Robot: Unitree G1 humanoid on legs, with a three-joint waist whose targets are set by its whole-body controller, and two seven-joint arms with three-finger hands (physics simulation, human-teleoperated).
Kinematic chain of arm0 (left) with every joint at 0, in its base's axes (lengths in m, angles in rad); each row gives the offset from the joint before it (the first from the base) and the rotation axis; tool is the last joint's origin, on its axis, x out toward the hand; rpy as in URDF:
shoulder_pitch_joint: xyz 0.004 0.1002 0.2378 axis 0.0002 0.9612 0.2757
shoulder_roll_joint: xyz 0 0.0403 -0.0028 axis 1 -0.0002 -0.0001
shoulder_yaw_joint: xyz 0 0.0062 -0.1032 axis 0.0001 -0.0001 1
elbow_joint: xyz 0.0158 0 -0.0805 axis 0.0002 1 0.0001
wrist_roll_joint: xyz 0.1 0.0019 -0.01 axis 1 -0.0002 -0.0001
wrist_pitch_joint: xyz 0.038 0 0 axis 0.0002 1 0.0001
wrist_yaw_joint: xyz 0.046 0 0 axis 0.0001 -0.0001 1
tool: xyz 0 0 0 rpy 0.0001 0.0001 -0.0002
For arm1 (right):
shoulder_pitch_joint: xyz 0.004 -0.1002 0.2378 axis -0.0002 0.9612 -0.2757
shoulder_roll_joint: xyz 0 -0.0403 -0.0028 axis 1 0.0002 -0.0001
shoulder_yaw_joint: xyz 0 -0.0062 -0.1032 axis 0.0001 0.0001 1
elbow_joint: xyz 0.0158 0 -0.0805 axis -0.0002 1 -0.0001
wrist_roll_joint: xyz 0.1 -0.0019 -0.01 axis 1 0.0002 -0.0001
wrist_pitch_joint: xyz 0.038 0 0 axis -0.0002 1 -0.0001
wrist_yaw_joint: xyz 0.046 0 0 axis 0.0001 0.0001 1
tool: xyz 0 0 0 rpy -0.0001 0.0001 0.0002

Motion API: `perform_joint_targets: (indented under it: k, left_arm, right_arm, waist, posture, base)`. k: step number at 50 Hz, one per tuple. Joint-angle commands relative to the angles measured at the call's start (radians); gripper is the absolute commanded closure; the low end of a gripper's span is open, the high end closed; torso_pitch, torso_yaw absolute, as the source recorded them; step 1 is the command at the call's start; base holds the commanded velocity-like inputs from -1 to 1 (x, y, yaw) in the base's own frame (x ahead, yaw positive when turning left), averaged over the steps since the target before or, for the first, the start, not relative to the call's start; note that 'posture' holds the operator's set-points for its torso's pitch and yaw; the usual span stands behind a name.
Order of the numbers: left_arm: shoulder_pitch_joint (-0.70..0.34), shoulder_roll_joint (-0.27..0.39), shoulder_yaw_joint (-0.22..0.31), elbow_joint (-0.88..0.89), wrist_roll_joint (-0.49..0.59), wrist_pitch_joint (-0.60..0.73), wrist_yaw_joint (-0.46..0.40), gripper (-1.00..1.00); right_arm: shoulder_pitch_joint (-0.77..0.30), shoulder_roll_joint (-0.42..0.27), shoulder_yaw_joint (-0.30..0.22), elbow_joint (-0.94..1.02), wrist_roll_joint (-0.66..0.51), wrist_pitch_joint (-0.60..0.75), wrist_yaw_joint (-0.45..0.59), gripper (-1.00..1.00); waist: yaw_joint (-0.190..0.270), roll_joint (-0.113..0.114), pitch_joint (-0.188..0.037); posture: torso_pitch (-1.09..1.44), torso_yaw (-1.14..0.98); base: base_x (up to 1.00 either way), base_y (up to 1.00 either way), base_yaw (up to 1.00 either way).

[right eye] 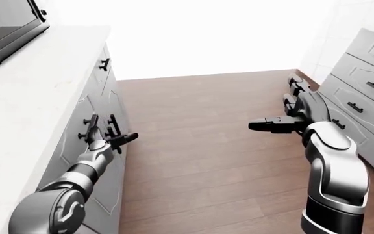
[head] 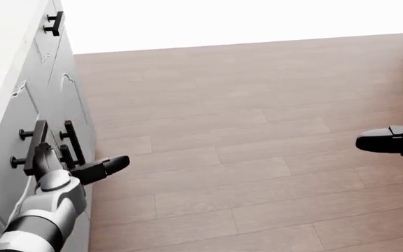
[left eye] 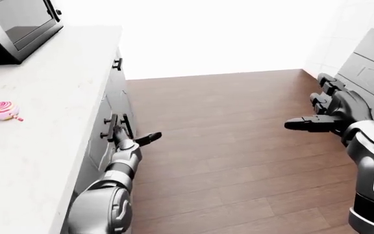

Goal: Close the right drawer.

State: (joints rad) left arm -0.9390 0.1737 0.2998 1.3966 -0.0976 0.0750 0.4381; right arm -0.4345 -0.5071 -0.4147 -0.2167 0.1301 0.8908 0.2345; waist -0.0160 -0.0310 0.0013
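Grey drawer and cabinet fronts (head: 51, 100) run down the left of the head view under a white counter. Two vertical black handles (head: 73, 140) stand side by side on them. My left hand (head: 79, 157) is open: its fingers (head: 36, 153) lie flat against the front between the handles, and the thumb points right over the floor. I cannot tell whether the front under the hand stands out from its neighbours. My right hand (left eye: 314, 105) is open and empty, held in the air over the floor at the right.
The white counter (left eye: 51, 97) carries a dark microwave (left eye: 15, 27) at the top left and a pink lollipop (left eye: 4, 110). Another black handle (head: 53, 23) sits higher on the cabinet row. A grey chest of drawers (right eye: 362, 92) stands at the right. Wooden floor (head: 257, 131) lies between.
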Motion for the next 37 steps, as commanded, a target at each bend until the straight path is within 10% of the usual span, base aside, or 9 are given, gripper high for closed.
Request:
perform_joint_targets:
  k: [1,37]
  left_arm:
    - [-0.032,0.042,0.008,-0.039,0.000,-0.028,0.031,-1.00]
    - [-0.019,0.122,0.052,-0.035,-0.029,-0.016,0.033,-1.00]
  right_arm:
    - [-0.026,-0.020,-0.015,-0.034,-0.001,-0.025,-0.004,-1.00]
    - [-0.057,-0.018,0.008,-0.005,-0.017,-0.032,-0.004,-1.00]
  waist:
    - [0.007,-0.003,-0.024]
    - [0.002,0.007,-0.019]
  posture:
    - [0.00,0.00]
    - [0.00,0.00]
  base:
    - [0.00,0.00,0.00]
    - [0.00,0.00,0.00]
